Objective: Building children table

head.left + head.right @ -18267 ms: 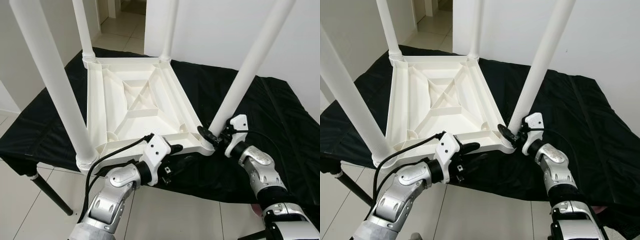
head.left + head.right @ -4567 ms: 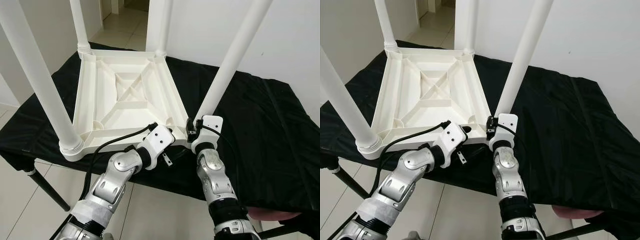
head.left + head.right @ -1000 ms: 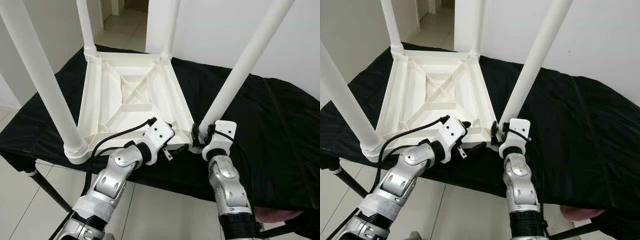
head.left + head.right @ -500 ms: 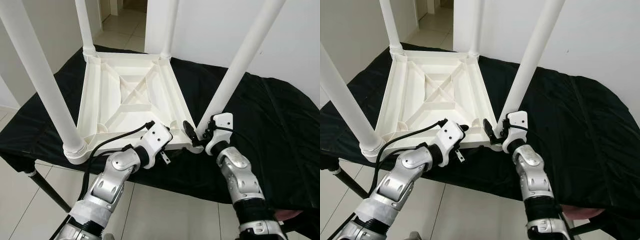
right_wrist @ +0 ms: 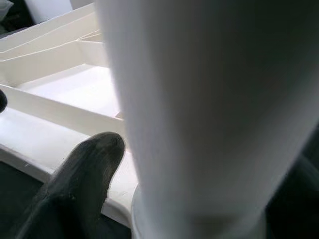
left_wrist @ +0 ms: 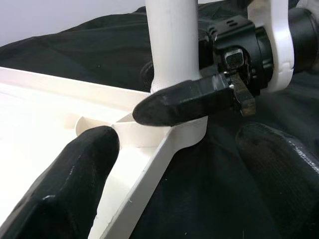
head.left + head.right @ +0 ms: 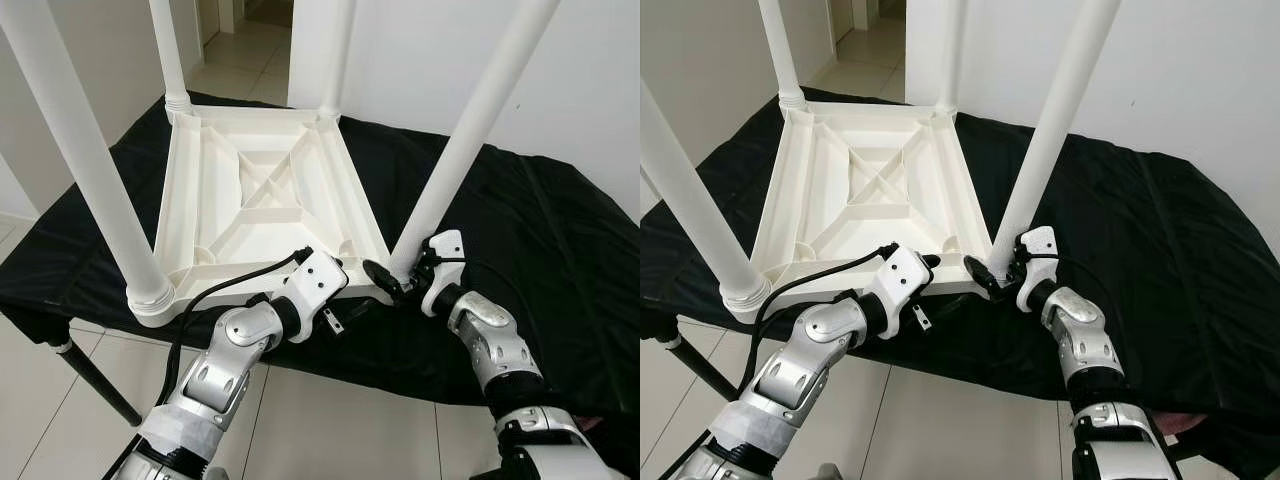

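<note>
I see the upturned white table on the black cloth. My right gripper has swung outward, fingers closed around the near-right leg; my left gripper stays open astride that corner.

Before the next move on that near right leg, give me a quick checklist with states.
1. Table top upside down on the black cloth: ok.
2. All four legs standing in their corner sockets: ok.
3. Right hand around the base of the near right leg, fingers either side: ok.
4. Left hand open at the near edge of the table top, beside that corner: ok.
5. Near right leg fully seated in its socket: cannot tell.
6. Right hand's fingers actually pressing the leg: cannot tell.
</note>
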Available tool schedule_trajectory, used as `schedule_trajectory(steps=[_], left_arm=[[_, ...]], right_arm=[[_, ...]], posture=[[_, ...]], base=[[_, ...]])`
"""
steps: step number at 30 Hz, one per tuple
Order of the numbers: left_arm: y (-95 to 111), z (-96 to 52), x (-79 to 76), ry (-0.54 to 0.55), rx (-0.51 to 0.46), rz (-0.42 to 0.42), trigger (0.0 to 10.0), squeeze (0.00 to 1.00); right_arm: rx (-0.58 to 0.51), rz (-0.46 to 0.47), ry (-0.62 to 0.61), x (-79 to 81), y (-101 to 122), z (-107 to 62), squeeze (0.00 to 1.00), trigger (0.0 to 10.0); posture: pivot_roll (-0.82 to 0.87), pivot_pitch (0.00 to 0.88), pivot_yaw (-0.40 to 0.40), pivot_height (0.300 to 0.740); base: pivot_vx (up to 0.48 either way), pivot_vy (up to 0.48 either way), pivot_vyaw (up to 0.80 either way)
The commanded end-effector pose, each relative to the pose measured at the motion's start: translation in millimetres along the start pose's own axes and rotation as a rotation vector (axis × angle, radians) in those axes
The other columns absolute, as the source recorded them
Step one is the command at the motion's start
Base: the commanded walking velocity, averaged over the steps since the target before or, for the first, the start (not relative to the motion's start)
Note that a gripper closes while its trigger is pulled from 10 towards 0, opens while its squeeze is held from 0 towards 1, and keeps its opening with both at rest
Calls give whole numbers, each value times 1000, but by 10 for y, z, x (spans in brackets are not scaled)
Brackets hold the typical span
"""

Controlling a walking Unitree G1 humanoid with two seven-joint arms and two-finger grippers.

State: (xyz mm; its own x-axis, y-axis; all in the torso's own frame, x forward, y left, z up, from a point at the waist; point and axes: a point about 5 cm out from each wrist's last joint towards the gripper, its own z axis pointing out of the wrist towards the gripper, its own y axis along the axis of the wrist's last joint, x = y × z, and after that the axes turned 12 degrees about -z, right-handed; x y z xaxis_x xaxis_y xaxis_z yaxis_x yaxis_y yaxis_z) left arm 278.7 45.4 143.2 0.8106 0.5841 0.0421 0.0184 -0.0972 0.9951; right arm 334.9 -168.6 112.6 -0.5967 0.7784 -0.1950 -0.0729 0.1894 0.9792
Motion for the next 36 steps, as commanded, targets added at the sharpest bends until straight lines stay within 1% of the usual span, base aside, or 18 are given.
schedule_trajectory(steps=[1, 6, 7, 15, 16, 20, 21, 23, 24, 26, 27, 29, 30, 31, 32, 33, 35, 36], left_arm=[[24, 29, -24, -15, -6, 3, 10000, 0], [27, 30, -26, -15, -6, 4, 10000, 0], [32, 33, -41, -17, -8, 3, 10000, 0], [16, 40, -71, -25, -6, -2, 10000, 0], [9, 43, -82, -28, -5, -3, 10000, 0], [5, 47, -88, -30, -5, -5, 10000, 0], [2, 53, -88, -32, -4, -5, 10000, 0], [2, 53, -88, -32, -4, -5, 10000, 0], [0, 58, -83, -32, -4, -4, 10000, 0], [0, 58, -83, -32, -4, -4, 10000, 0], [6, 58, -63, -29, -5, -2, 10000, 0], [6, 58, -63, -29, -5, -2, 10000, 0], [8, 53, -44, -25, -5, 1, 10000, 0], [8, 53, -44, -25, -5, 1, 10000, 0], [8, 47, -29, -22, -4, 3, 10000, 0], [8, 47, -29, -22, -4, 3, 10000, 0], [9, 40, -18, -21, -4, 5, 10000, 0], [8, 40, -5, -19, -2, 6, 10000, 0]], right_arm=[[8, -17, 34, 17, -14, 28, 0, 2863], [9, -26, 42, 13, -23, 39, 0, 2863], [6, -21, 66, 1, -43, 37, 0, 0], [22, -19, 90, 36, -120, -3, 0, 0], [30, -21, 78, 44, -140, -8, 0, 10000], [29, -21, 58, 48, -145, -7, 0, 10000], [34, -21, 2, 47, -137, -3, 0, 10000], [34, -21, 2, 47, -137, -3, 0, 10000], [38, -19, -57, 48, -133, -1, 0, 10000], [38, -19, -57, 48, -133, -1, 0, 10000], [47, -24, -149, 67, -131, -4, 0, 10000], [47, -24, -149, 67, -131, -4, 0, 10000], [58, -10, -249, 78, -135, -15, 0, 10000], [58, -10, -249, 78, -135, -15, 0, 10000], [52, 10, -330, 116, -128, -20, 0, 10000], [52, 10, -330, 116, -128, -20, 0, 10000], [58, 18, -397, 172, -126, -24, 0, 10000], [76, 17, -468, 223, -136, -29, 0, 10000]], posture=[[1, 0, -73, 740], [1, 0, -73, 740], [2, 0, -73, 740], [-6, 0, -77, 740], [-10, 0, -78, 740], [-10, 0, -79, 740], [-15, 0, -83, 740], [-15, 0, -83, 740], [-13, 0, -84, 740], [-13, 0, -84, 740], [-12, 0, -83, 740], [-12, 0, -83, 740], [-18, 0, -78, 740], [-18, 0, -78, 740], [-21, 0, -74, 740], [-21, 0, -74, 740], [-26, 0, -66, 740], [-33, 0, -56, 740]], base=[[0, 0, 0], [0, 0, 0], [0, 0, 0], [0, 0, 0], [0, 0, 0], [0, 0, 0], [0, 0, 0], [0, 0, 0], [0, 0, 0], [0, 0, 0], [0, 0, 0], [0, 0, 0], [0, 0, 0], [0, 0, 0], [0, 0, 0], [0, 0, 0], [0, 0, 0], [0, 0, 0]])
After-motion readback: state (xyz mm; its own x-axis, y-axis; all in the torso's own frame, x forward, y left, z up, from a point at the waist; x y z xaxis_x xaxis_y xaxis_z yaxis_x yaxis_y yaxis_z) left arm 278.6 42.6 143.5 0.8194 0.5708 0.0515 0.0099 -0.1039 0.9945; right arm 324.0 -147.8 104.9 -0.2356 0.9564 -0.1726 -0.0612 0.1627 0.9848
